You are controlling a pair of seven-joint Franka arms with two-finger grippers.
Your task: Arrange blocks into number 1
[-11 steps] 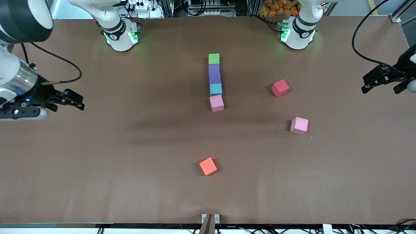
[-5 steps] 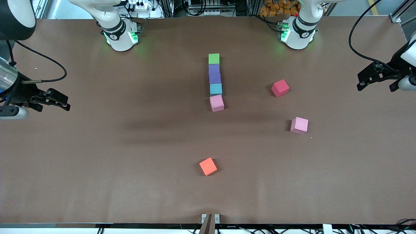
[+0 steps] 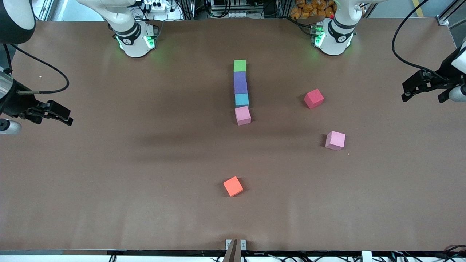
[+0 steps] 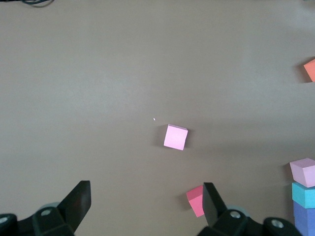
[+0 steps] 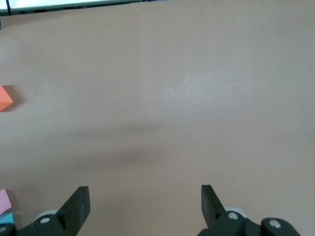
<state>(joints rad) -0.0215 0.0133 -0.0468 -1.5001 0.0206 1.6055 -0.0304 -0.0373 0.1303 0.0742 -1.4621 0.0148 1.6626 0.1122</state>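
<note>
Mid-bench, a touching column runs toward the front camera: green block (image 3: 239,65), two purple blocks (image 3: 240,83), light blue block (image 3: 241,99), pink block (image 3: 243,115). Loose toward the left arm's end lie a red block (image 3: 314,98) and a second pink block (image 3: 335,140); an orange block (image 3: 233,186) sits nearer the front edge. The left gripper (image 3: 418,86) and right gripper (image 3: 54,112) hang wide apart and empty over the bench ends. No writing is readable.

orange block (image 5: 5,98) cut by frame edge, red block (image 4: 196,200) partly hidden by left hand (image 4: 146,201)

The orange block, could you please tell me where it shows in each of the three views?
Front view: the orange block lies alone, nearest the camera of all the blocks.
Left wrist view: it is cut by the picture's edge.
Right wrist view: it is cut by the edge.
Shared landmark: the pink block at the line's end.
</note>
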